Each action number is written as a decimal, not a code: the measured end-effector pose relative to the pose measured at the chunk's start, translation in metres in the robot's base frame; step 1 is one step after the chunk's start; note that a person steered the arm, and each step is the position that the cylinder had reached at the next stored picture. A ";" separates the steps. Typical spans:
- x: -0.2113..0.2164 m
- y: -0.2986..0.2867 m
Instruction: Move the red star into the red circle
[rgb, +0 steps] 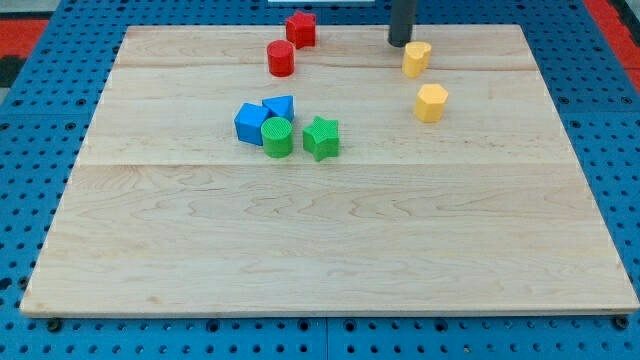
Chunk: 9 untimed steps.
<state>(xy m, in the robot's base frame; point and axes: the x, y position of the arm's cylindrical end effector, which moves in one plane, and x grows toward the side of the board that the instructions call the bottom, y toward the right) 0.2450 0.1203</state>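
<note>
The red star (301, 28) lies at the view's top edge of the wooden board, a little left of centre. The red circle (281, 58), a red cylinder, stands just below and left of it, a small gap apart. My tip (401, 42) comes down at the view's top, right of centre. It is well to the right of the red star and just left of a yellow heart-like block (417, 58).
A yellow hexagon block (431, 102) lies below the yellow heart. A cluster sits left of centre: two blue blocks (250, 122) (279, 106), a green cylinder (277, 136) and a green star (321, 138). The wooden board (330, 240) rests on a blue perforated surface.
</note>
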 end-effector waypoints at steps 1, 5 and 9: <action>0.039 0.013; -0.053 -0.036; -0.049 -0.158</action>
<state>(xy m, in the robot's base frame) 0.1961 -0.0381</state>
